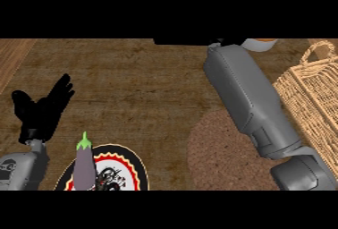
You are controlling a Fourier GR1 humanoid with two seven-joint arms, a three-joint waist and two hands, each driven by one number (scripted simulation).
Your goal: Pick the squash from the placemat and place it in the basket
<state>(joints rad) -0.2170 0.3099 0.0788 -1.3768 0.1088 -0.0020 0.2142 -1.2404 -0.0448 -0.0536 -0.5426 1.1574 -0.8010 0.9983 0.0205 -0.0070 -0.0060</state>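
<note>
My right forearm (254, 103) reaches from the lower right up to the top of the view. Only a black sliver of my right hand (185, 41) shows there, cut off by the edge. A pale and orange rounded thing (262, 44), perhaps the squash, peeks out beside the wrist at the top edge, and I cannot tell whether the hand holds it. The round brown woven placemat (211, 154) lies under the forearm with nothing showing on it. The wicker basket (311, 96) stands at the right edge. My left hand (41, 112) rests open at the left, fingers up.
A purple eggplant (84, 164) with a green stem lies on a black plate (132, 172) with a red and yellow rim at the bottom left. The basket's handle (319, 50) arches at the top right. The counter (138, 85) is dark brown wood.
</note>
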